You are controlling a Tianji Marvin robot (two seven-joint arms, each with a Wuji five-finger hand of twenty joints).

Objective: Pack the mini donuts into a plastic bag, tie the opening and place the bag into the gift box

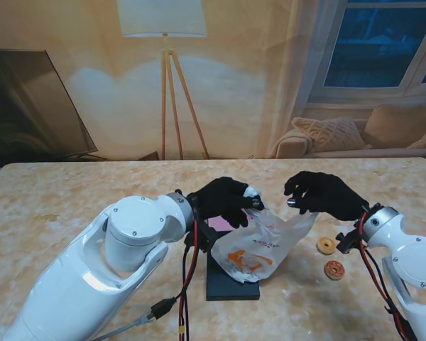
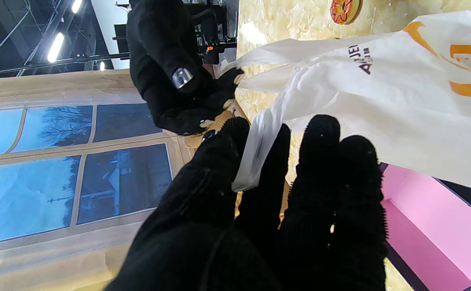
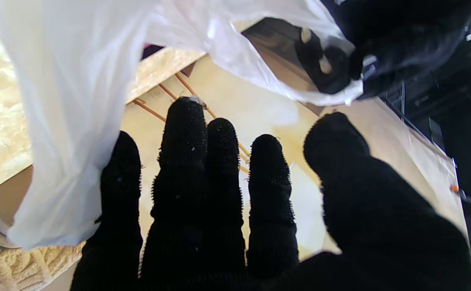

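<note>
A white plastic bag (image 1: pixel 259 245) with an orange logo hangs between my two hands, over the dark gift box (image 1: pixel 231 280) with a pink inside (image 2: pixel 433 226). My left hand (image 1: pixel 226 201) pinches the bag's left rim between thumb and fingers (image 2: pixel 276 161). My right hand (image 1: pixel 323 195) is opening at the bag's right edge (image 3: pixel 66 121), not gripping it. Two mini donuts (image 1: pixel 326 245) (image 1: pixel 334 270) lie on the table to the right of the bag, near my right wrist. One donut (image 2: pixel 343 9) also shows in the left wrist view. What is inside the bag is hidden.
The marble table (image 1: pixel 71 206) stretches wide to the left and beyond the hands. Cables (image 1: pixel 184 284) hang from my left arm beside the box. A floor lamp, a sofa and a window stand behind the table.
</note>
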